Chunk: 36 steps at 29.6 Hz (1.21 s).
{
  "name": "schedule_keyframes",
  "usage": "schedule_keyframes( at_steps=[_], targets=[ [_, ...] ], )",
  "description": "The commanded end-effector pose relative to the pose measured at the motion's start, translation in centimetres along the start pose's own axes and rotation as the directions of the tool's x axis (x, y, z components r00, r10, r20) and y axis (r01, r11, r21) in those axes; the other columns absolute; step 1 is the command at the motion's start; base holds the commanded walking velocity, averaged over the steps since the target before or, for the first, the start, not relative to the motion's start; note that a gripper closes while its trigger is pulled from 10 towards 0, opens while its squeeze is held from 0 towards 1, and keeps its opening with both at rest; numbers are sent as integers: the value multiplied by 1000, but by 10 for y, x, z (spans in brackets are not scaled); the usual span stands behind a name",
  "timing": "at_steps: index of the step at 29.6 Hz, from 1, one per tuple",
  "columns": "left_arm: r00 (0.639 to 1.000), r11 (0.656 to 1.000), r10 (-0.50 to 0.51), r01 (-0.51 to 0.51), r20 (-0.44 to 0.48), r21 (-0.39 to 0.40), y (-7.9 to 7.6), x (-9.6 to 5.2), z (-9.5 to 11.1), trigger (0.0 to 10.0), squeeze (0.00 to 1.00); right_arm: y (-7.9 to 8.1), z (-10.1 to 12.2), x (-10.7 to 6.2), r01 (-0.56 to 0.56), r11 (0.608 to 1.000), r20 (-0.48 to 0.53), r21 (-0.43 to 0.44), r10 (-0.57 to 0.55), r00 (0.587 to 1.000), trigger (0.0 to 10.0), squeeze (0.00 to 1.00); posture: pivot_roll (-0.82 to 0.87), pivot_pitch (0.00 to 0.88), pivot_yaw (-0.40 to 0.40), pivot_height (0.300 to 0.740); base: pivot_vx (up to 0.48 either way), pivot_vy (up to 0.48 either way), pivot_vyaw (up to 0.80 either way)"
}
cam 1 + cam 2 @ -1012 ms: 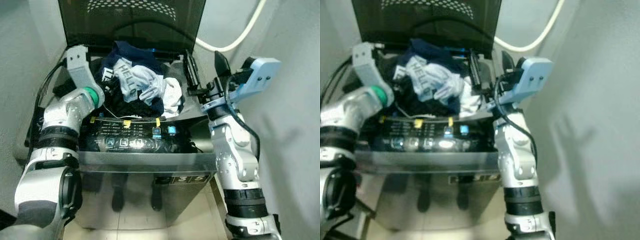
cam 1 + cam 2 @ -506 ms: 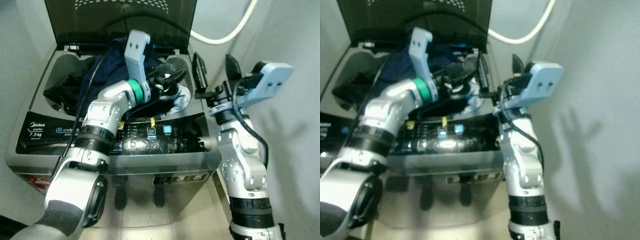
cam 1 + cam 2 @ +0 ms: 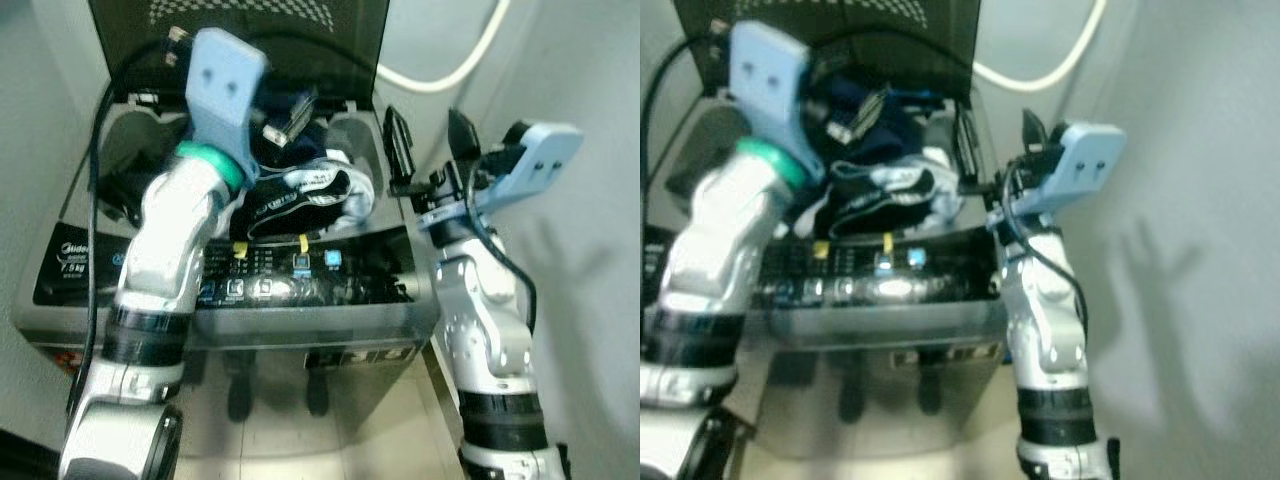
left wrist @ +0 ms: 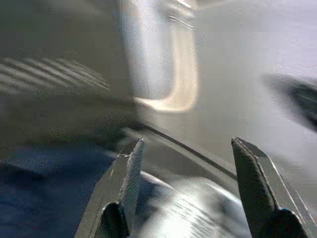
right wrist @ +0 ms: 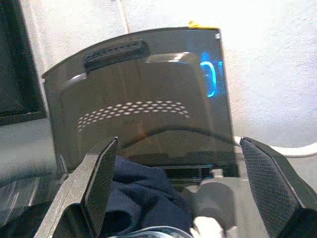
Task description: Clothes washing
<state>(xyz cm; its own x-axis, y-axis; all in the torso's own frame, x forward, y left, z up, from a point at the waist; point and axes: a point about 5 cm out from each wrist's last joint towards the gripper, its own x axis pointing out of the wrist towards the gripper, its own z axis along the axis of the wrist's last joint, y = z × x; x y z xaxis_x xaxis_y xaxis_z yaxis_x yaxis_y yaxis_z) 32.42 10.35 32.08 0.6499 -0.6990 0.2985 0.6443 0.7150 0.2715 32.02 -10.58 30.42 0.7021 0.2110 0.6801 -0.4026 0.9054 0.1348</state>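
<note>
Nearest, below both end effectors: pale tiled floor [image 3: 330, 440] and the glossy steel front of a grey top-loading washing machine [image 3: 300, 345], its dark control panel [image 3: 290, 285] lit by small blue buttons. To the right, silver right arm raised beside the machine, right end effector [image 3: 428, 150] with black fingers spread wide, nothing between them, just beyond the tub's right edge. Plain grey wall [image 3: 590, 300] close behind that arm. To the left, silver left arm crossing over the panel, blocking part of the tub; left end effector [image 3: 283, 112] above the laundry, fingers apart in the blurred wrist view, pinching nothing. Beneath it, heaped dark navy and white clothes [image 3: 310, 190] filling the open tub. Beyond, upright dark perforated lid [image 5: 143, 114] and a cream hose [image 3: 455, 70] looping across the wall.
</note>
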Motion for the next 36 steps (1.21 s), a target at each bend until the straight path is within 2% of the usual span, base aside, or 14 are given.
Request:
schedule_keyframes(
  at_steps=[1, 4, 11, 12, 16, 23, 24, 26, 27, 29, 31, 33, 34, 36],
  targets=[
    [987, 996, -57, 67, -150, 63, -1, -16, -16, 10000, 0, 1, 0, 0, -8, 1000, 7, 10, 8, 1000, 10000, 0, 66, 108, -17, 740, 0, 0, 0],
    [959, 985, 5, 44, -282, 168, 13, -35, -35, 10000, 0, 1, 0, 0, -5, 1000, 6, 13, 5, 1000, 10000, 0, 75, 104, -16, 740, 0, 0, 0],
    [944, 973, 42, 36, -326, 229, 21, -41, -42, 10000, 0, 0, -1, -1, -3, 1000, 3, 15, 2, 1000, 10000, 0, 80, 108, -18, 740, 0, 0, 0],
    [924, 946, 86, 42, -372, 322, 33, -43, -50, 10000, 0, 1, -3, -1, -2, 1000, 0, 20, 2, 1000, 10000, 0, 84, 107, -21, 740, 0, 0, 0],
    [901, 904, 102, 93, -421, 417, 48, -31, -63, 10000, 0, 2, -4, 0, -5, 1000, 1, 26, 5, 1000, 10000, 0, 72, 113, -13, 740, 0, 0, 0],
    [893, 903, 43, 157, -448, 399, 53, -10, -72, 10000, 0, 1, -2, -2, 11, 1000, 5, 18, -11, 1000, 10000, 0, 39, 139, 17, 740, 0, 0, 0],
    [888, 892, 60, 157, -456, 423, 57, -5, -75, 8392, 0, 1, -1, -4, 19, 1000, 6, 15, -19, 1000, 10000, 0, 32, 144, 23, 740, 0, 0, 0],
    [888, 892, 60, 157, -456, 423, 57, -5, -75, 8392, 0, 1, -1, -4, 19, 1000, 6, 15, -19, 1000, 10000, 0, 32, 144, 23, 740, 0, 0, 0],
    [884, 882, 100, 133, -456, 452, 62, -2, -76, 1451, 0, 0, 0, -6, 28, 1000, 7, 10, -28, 1000, 10000, 0, 24, 148, 32, 740, 0, 0, 0],
    [882, 859, 176, 80, -438, 506, 70, -1, -75, 0, 0, -1, 1, -8, 37, 999, 8, 6, -37, 999, 10000, 0, 18, 152, 39, 740, 0, 0, 0],
    [882, 859, 176, 80, -438, 506, 70, -1, -75, 0, 0, -1, 1, -8, 37, 999, 8, 6, -37, 999, 10000, 0, 18, 152, 39, 740, 0, 0, 0],
    [874, 821, 273, 5, -402, 570, 80, -2, -72, 0, 0, -2, 2, -9, 45, 999, 9, 2, -45, 999, 10000, 0, 12, 154, 42, 740, 0, 0, 0],
    [851, 745, 401, -86, -340, 662, 94, -8, -65, 0, 0, -3, 2, -11, 52, 999, 9, -2, -52, 999, 10000, 0, 12, 154, 42, 740, 0, 0, 0],
    [851, 745, 401, -86, -340, 662, 94, -8, -65, 0, 0, -3, 2, -11, 52, 999, 9, -2, -52, 999, 10000, 0, 12, 154, 42, 740, 0, 0, 0]
  ],
)
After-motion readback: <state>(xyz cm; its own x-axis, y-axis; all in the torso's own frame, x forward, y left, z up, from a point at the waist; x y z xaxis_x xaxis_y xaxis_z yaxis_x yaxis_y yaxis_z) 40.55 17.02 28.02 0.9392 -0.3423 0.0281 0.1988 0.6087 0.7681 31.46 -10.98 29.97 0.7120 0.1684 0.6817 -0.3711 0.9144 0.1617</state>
